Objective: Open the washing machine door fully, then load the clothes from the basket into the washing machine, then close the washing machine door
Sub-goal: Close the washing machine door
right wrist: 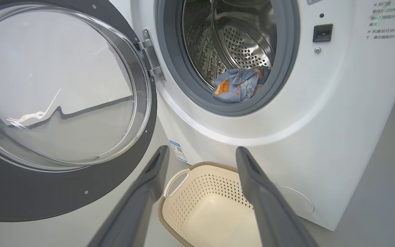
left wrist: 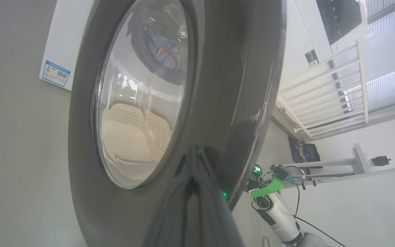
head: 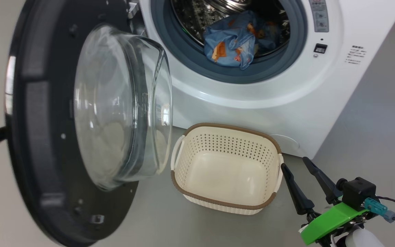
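One fold of the clothes [head: 231, 44] lay at six o'clock in the washing machine [head: 252, 113] mouth (the basket [head: 225, 144] below sat empty), so the washing machine door [head: 39, 137], touched by the left gripper [left wrist: 193, 181] with fingers pressed together while the right gripper [head: 295, 164] gaped at four o'clock, might have pinched it.

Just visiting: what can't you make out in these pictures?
Left wrist view: whether the shut left gripper touches the washing machine door; it is dark against the dark, reflective rim.
Head view: small print on the washing machine, too small to read.
Head view: how many clothes are in the drum; bunched together.
Right wrist view: the basket's near end, cut by the bottom edge and crossed by the open right gripper.
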Robot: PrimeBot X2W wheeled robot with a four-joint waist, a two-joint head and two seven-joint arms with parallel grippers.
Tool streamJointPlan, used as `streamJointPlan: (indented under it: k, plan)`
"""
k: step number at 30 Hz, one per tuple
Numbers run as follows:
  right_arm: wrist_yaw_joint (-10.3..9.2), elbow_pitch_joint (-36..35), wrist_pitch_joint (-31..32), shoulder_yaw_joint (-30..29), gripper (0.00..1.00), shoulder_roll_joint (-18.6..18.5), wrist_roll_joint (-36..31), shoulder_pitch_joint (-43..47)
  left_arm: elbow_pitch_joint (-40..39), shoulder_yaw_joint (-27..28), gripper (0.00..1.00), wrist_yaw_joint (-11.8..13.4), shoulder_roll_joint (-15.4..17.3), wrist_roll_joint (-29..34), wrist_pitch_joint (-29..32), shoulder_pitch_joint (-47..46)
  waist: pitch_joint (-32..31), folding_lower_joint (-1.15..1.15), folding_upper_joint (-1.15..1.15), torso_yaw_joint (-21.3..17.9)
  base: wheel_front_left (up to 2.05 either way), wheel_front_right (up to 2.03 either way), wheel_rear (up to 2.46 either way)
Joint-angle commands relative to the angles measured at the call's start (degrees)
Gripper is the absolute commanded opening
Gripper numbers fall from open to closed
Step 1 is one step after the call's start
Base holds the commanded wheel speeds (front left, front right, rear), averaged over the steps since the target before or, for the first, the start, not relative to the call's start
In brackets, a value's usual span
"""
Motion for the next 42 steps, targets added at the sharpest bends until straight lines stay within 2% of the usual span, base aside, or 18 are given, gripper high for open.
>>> streamJointPlan:
  k: [1, 9, 16, 22, 33, 37, 42]
  plan:
    - [0.09, -1.57, -0.28, 0.76, 1.00, 0.18, -0.07, 0.21, -2.89, 2.27, 0.00, -0.25, 1.66, -0.60, 1.08, -1.73, -0.15, 0.00, 0.00, -1.16, 0.00, 0.00, 0.00]
    - [0.09, -1.85, -0.28, 0.11, 1.00, 1.11, -0.19, 0.46, -7.71, -1.46, 0.00, -0.25, -4.29, 1.86, 3.16, -3.93, -0.62, 0.00, 0.00, -5.93, 0.00, 0.00, 0.00]
    - [0.09, -2.22, -0.28, -0.40, 1.00, 2.15, -0.37, 0.54, -7.16, -3.77, 0.00, -0.25, -8.61, 4.75, 1.97, -7.59, -0.35, 0.00, 0.00, -10.67, 0.00, 0.00, 0.00]
    - [0.09, -2.58, -0.28, -1.01, 1.00, 3.17, -0.55, 0.06, -5.20, -5.25, 0.00, -0.25, -10.93, 7.81, -0.14, -11.75, 0.95, 0.00, 0.00, -16.12, 0.00, 0.00, 0.00]
    - [0.09, -3.14, -0.28, -2.45, 1.00, 4.98, -0.64, -0.97, -1.88, -7.90, 0.00, -0.25, -12.54, 12.51, -6.95, -17.24, 3.46, 0.00, 0.00, -24.21, 0.00, 0.00, 0.00]
    - [0.09, -3.21, -0.28, -2.91, 1.00, 5.43, -0.76, -1.08, -0.10, -9.22, 0.00, -0.25, -12.59, 13.44, -11.03, -18.57, 3.25, 0.00, 0.00, -25.41, 0.00, 0.00, 0.00]
    - [0.09, -3.14, -0.28, -3.51, 1.00, 5.49, -0.80, -0.79, 0.17, -10.04, 0.00, -0.25, -11.60, 12.74, -13.67, -17.69, 2.48, 0.00, 0.00, -25.05, 0.00, 0.00, 0.00]
